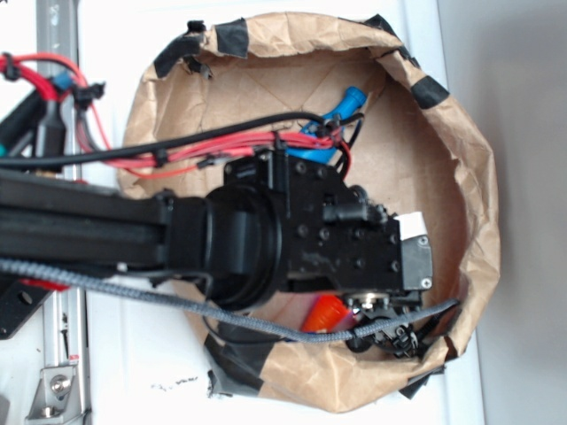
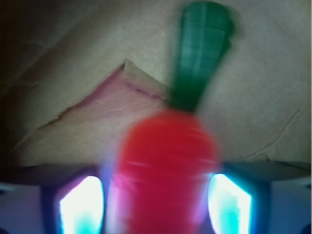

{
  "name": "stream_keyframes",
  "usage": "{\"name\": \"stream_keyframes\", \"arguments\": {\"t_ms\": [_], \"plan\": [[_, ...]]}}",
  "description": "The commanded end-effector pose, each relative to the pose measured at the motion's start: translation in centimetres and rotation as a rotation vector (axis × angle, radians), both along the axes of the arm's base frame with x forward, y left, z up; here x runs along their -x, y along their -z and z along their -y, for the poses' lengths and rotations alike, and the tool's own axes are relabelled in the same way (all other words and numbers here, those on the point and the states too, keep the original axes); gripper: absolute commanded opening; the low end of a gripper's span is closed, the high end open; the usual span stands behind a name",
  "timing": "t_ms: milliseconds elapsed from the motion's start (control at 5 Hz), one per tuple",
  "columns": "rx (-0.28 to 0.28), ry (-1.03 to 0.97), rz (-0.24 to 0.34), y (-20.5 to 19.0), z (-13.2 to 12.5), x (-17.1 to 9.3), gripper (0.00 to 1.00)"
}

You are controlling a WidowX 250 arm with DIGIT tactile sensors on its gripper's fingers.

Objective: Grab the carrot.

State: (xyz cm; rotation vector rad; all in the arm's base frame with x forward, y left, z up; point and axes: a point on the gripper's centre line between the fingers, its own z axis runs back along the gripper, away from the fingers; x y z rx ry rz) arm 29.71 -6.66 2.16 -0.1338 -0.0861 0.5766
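Note:
The carrot point(image 2: 165, 170) fills the middle of the wrist view as a blurred orange body. Its dark green ridged stem point(image 2: 200, 53) points away from me toward the top. My gripper point(image 2: 155, 204) is low inside the paper bag. Its two fingertips point(image 2: 80, 204) stand on either side of the carrot's body, close against its flanks, and the jaws appear closed on it. In the exterior view only a bit of the orange carrot point(image 1: 323, 314) shows under the gripper point(image 1: 376, 310), near the bag's front wall.
A brown paper bag point(image 1: 469, 168) with rolled-down walls and black tape surrounds the gripper. A blue plastic bottle point(image 1: 341, 111) lies at the back of the bag, partly behind red and black cables. The bag floor has a tear point(image 2: 122, 92).

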Motion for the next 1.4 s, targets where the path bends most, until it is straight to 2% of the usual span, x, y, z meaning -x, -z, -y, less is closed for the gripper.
{"name": "stream_keyframes", "arguments": {"t_ms": [0,200,400,600,1000,1200], "plan": [[-0.090,0.178,0.033,-5.5,-5.0,1.4,0.00],[-0.107,0.315,0.025,-9.1,-8.2,2.1,0.00],[-0.135,0.446,0.001,-13.2,-9.9,2.5,0.00],[-0.111,0.544,0.085,-16.9,-9.3,3.0,0.00],[-0.172,0.557,0.101,-17.4,-7.8,3.5,0.00],[-0.178,0.558,0.093,-16.9,-7.7,3.5,0.00]]}}
